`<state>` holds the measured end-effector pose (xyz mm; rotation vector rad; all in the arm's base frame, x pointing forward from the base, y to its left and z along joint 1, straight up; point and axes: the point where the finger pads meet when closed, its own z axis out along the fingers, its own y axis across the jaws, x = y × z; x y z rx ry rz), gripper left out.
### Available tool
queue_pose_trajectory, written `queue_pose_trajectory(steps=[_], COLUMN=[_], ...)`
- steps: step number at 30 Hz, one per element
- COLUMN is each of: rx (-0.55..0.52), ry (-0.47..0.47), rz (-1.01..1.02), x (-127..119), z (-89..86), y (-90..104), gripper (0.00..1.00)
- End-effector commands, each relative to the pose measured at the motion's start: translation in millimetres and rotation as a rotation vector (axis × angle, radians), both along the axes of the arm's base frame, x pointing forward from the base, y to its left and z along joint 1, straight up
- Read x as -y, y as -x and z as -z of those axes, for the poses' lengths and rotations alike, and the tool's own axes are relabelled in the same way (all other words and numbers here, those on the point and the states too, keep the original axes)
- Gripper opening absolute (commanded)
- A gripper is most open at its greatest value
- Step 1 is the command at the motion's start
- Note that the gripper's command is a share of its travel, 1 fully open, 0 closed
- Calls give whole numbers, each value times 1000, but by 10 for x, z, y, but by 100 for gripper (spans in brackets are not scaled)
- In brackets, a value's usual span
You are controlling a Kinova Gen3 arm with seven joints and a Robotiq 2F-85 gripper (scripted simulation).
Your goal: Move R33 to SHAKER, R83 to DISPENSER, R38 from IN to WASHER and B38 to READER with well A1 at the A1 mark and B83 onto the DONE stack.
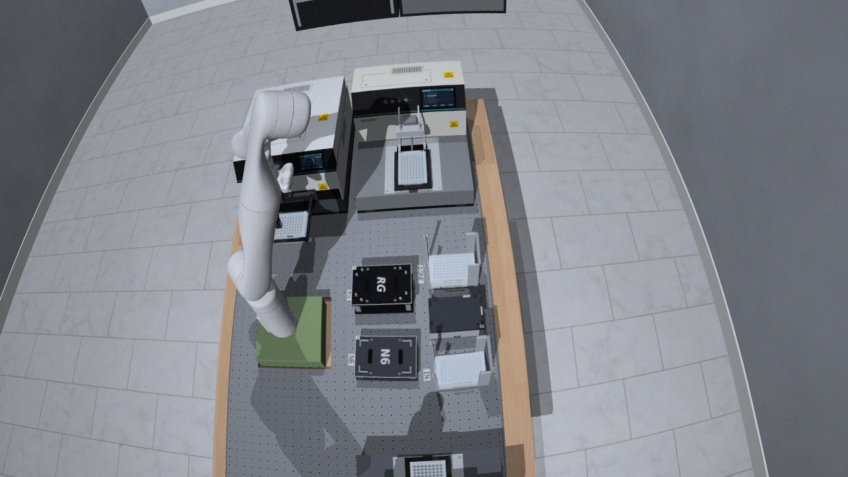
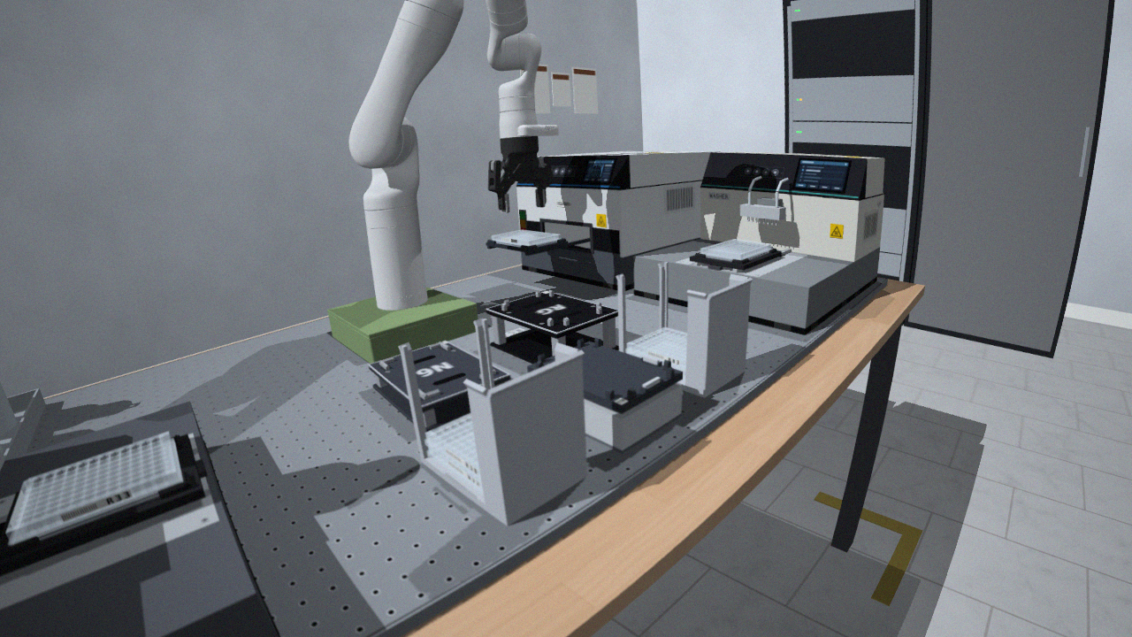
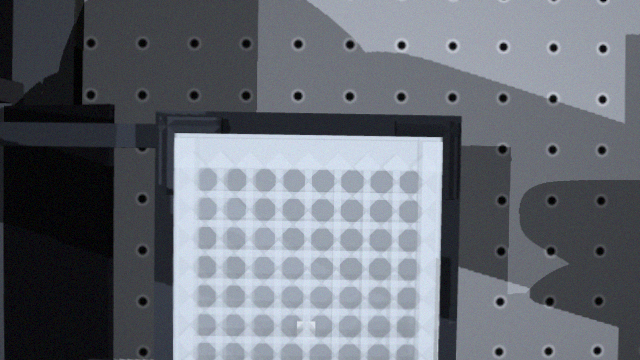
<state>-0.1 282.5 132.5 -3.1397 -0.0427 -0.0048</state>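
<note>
A clear well plate (image 2: pixel 522 237) (image 1: pixel 291 225) lies flat on the dark tray that sticks out of the READER. My gripper (image 2: pixel 518 194) hangs open and empty a little above it, apart from the plate. The wrist view looks straight down on this plate (image 3: pixel 307 250) in its dark frame; no fingers show there. Another plate (image 1: pixel 412 167) sits on the WASHER. A plate with a barcode label (image 2: pixel 90 483) sits on the DISPENSER at the near end. The SHAKER (image 1: pixel 456 313) carries no plate. White plates lie low in the DONE rack (image 1: pixel 452 269) and the IN rack (image 1: pixel 459 368).
The RG nest (image 1: pixel 381 285) and the N6 nest (image 1: pixel 385 357) stand mid-deck without plates. The arm's green base (image 1: pixel 293 332) is at the left. The rack walls and posts stand tall along the right side. The two instrument housings close off the far end.
</note>
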Motion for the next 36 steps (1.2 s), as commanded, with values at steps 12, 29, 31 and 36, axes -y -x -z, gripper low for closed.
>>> queue_pose_trajectory(steps=[12, 29, 31, 36], rx=[3, 3, 2, 3], ry=[-2, -2, -2, -2], rz=[1, 1, 1, 0], x=[-10, -7, -6, -7], z=[-183, -383, -409, -450], y=[-26, -24, -23, -25], gripper=[100, 100, 100, 100])
